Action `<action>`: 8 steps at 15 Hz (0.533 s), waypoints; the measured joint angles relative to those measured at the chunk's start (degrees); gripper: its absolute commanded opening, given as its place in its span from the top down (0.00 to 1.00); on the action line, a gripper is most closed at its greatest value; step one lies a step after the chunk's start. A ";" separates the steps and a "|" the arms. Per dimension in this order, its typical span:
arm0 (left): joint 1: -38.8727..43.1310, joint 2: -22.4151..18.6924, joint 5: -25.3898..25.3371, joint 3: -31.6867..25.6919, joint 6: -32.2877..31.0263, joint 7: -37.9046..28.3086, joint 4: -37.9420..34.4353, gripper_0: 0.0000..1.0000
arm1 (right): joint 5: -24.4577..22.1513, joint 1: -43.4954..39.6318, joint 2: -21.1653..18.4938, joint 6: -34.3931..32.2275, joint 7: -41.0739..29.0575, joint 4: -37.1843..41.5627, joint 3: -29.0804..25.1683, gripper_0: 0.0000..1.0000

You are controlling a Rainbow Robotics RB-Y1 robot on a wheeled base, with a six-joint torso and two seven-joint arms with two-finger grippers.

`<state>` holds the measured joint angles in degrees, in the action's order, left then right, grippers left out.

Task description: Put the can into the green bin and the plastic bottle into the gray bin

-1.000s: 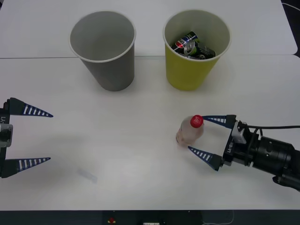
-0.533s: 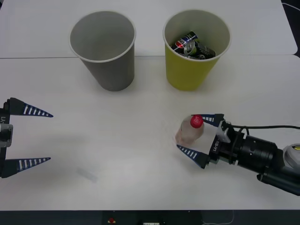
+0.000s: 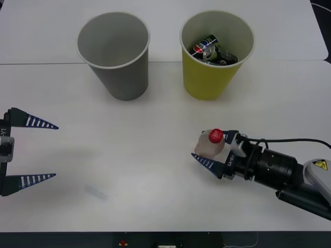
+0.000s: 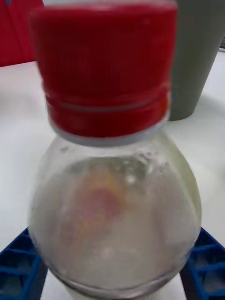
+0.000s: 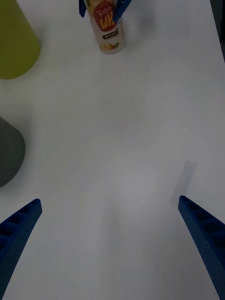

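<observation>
The right tool (image 3: pixel 213 150) is closing its blue fingers around the small clear plastic bottle with red cap (image 3: pixel 210 144), upright on the white tabletop (image 3: pixel 145 155). The left tool (image 3: pixel 31 151) stays apart, open.

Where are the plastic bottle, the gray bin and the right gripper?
plastic bottle (image 3: pixel 208 147): front view, clear body below the cap.
gray bin (image 3: pixel 124 78): front view, outer wall.
right gripper (image 3: pixel 213 147): front view, between its fingertips, around the bottle.

Plastic bottle (image 4: pixel 115 211): clear, glossy plastic, ribbed red cap (image 4: pixel 103 70), printed label (image 5: pixel 107 21). Gray bin (image 3: pixel 116 57) and green bin (image 3: pixel 212 62): matt, smooth, paper-like walls. Cans (image 3: pixel 213 50): shiny metal. Desk (image 3: pixel 145 170): white, smooth, matt. Right end effector (image 3: pixel 216 150) fingers: ribbed blue plastic.
</observation>
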<state>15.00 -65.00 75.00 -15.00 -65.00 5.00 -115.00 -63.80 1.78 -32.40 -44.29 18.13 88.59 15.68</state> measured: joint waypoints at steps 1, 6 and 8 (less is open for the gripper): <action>0.00 0.00 0.00 0.00 0.00 0.00 0.00 0.00 | -0.01 0.00 0.04 -0.01 -0.07 0.00 0.04 1.00; 0.00 0.00 0.00 0.00 0.00 0.00 0.00 0.00 | -0.03 0.09 -0.19 -0.29 -0.47 0.00 0.10 1.00; 0.00 0.00 0.00 0.00 0.00 0.00 0.00 0.00 | 0.24 0.22 -0.79 -0.72 -0.77 0.21 0.06 1.00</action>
<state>15.00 -65.00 75.00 -15.00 -65.00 5.00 -115.00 -63.56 2.01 -33.20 -45.01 17.36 88.80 15.75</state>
